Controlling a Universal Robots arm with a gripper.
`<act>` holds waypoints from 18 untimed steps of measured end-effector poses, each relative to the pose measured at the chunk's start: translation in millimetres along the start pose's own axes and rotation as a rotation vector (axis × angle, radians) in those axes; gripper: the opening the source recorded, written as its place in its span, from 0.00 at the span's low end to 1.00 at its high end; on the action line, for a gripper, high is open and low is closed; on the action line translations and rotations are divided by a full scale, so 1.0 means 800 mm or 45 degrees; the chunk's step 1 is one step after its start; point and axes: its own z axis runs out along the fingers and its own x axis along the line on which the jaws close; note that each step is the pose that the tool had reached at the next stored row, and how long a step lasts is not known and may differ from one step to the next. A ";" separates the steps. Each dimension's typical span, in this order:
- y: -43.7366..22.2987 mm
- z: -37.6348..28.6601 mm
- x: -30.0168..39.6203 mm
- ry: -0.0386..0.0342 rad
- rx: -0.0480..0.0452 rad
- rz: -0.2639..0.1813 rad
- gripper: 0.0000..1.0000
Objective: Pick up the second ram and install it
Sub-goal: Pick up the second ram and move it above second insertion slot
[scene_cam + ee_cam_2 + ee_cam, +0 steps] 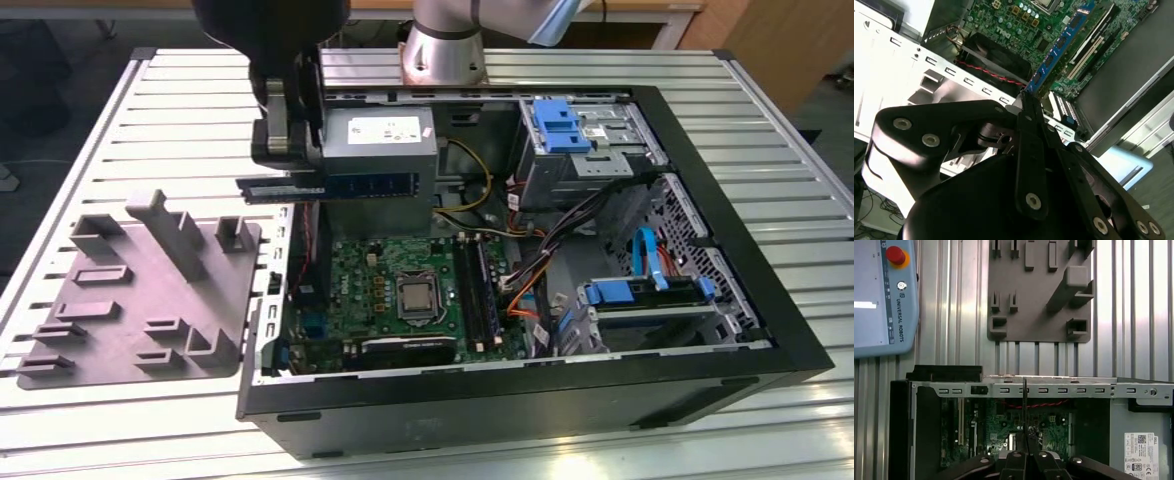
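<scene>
The second ram (363, 184) is a long blue stick held level above the open computer case, near its edge on the exterior view's left. My gripper (304, 176) is shut on it near its middle, and its ends jut toward the exterior view's left and right. In the second wrist view the black fingers (1026, 130) clamp the blue stick (1054, 52), which reaches out over the green motherboard (1004, 20). In the first wrist view the stick (1024, 405) is a thin dark edge rising from the gripper (1025, 452). The black memory slots (477, 285) lie lower on the motherboard (380, 270), apart from the stick.
A grey holder plate (140, 300) with upright pegs lies on the slatted table beside the case, also in the first wrist view (1039, 295). Inside the case are a power supply (380, 135), blue drive bays (561, 125) and loose cables (534, 270). A control pendant (881, 295) rests on the table.
</scene>
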 end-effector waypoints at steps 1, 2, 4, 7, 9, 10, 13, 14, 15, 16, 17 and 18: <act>-0.0013 0.0000 0.0000 0.0000 0.000 0.000 0.11; -0.0027 0.0000 0.0000 0.0000 0.000 0.000 0.11; -0.0055 0.0000 0.0000 0.0000 0.000 0.000 0.11; -0.0089 0.0000 -0.0001 -0.0001 0.000 0.000 0.11; -0.0116 -0.0001 -0.0001 0.0000 0.000 0.000 0.11; -0.0129 0.0000 -0.0001 -0.0001 0.000 0.000 0.11; -0.0158 -0.0001 -0.0001 0.0000 0.000 0.000 0.11; -0.0169 -0.0001 -0.0001 -0.0001 0.000 0.000 0.11; -0.0180 -0.0001 -0.0001 0.0000 0.000 0.000 0.11; -0.0190 -0.0001 -0.0001 0.0000 0.000 0.000 0.11; -0.0201 -0.0002 -0.0001 0.0000 0.000 0.000 0.11; -0.0215 -0.0003 -0.0002 0.0001 0.000 0.000 0.11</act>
